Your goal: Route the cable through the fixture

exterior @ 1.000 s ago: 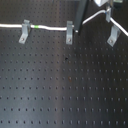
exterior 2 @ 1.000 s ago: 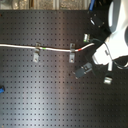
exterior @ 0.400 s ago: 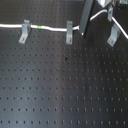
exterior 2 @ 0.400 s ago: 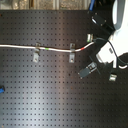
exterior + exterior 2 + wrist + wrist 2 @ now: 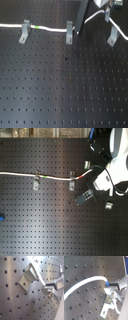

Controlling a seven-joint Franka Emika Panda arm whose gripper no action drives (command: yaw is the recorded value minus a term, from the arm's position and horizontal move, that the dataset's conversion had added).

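Note:
The white cable [image 5: 50, 29] runs from the first exterior view's left through a wide clip, shows its green band [image 5: 36, 26], and passes at the slim upright grey fixture [image 5: 69, 34]. From there it curves up to my gripper [image 5: 104, 9]. In the second exterior view the cable [image 5: 20, 175] reaches the fixture [image 5: 72, 181] and ends at my gripper [image 5: 94, 177]. In the second wrist view the cable [image 5: 86, 281] arcs into the fingers [image 5: 114, 284], with a small blue spot where they meet. The gripper is shut on the cable.
A wide slanted-foot clip [image 5: 23, 32] stands to the left and another [image 5: 114, 35] to the right on the black perforated board [image 5: 60, 85]. One such clip shows close in the first wrist view [image 5: 27, 278]. A small blue object [image 5: 1, 218] lies at the second exterior view's left edge.
Almost nothing differs. The gripper keeps hold of the cable near the right-hand clip and has shifted only slightly.

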